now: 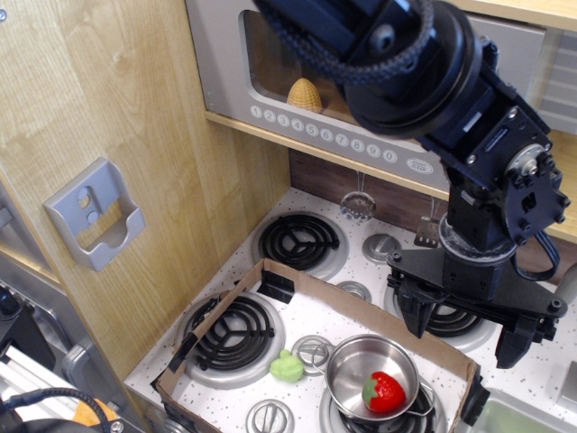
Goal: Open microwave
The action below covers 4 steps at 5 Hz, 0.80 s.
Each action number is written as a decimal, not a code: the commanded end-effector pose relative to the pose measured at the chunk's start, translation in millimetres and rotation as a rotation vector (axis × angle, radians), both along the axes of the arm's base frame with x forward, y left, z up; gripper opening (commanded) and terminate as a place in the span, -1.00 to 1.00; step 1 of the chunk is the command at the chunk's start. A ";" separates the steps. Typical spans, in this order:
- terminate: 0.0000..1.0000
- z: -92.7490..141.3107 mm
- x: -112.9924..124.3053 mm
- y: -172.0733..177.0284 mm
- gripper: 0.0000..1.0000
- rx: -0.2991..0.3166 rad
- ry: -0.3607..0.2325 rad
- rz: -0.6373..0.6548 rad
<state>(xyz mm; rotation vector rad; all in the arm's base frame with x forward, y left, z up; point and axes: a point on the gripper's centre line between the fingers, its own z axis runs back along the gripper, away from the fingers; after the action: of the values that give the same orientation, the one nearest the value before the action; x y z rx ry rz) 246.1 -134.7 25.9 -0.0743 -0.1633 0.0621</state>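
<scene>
The grey toy microwave [225, 63] sits on a wooden shelf at the top of the view. Its see-through window door looks shut, with a yellow corn cob [305, 95] behind it. A row of round white number buttons [311, 129] runs along its lower edge. The arm hides the microwave's right part, and I see no handle. My black gripper [464, 332] hangs below and to the right of the microwave, over the right rear burner. It points down, and its two fingers [415, 317] are spread apart and empty.
A grey wall bracket [95, 215] is fixed to the wooden side panel on the left. A cardboard border [361, 307] frames the front stove burners. A steel pot [371, 374] holds a red strawberry [385, 391], with a green toy [287, 366] beside it. Utensils [359, 206] hang behind.
</scene>
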 end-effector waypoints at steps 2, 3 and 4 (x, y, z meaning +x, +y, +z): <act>-1.00 17.1 14.7 4.2 1.00 0.012 -0.031 0.005; -1.00 35.8 31.2 12.5 1.00 0.059 -0.055 0.011; -1.00 56.4 49.7 28.5 1.00 0.089 -0.078 0.005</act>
<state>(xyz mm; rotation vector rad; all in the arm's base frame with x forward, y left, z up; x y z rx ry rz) 289.4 -103.5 63.8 0.0373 -0.1788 0.0583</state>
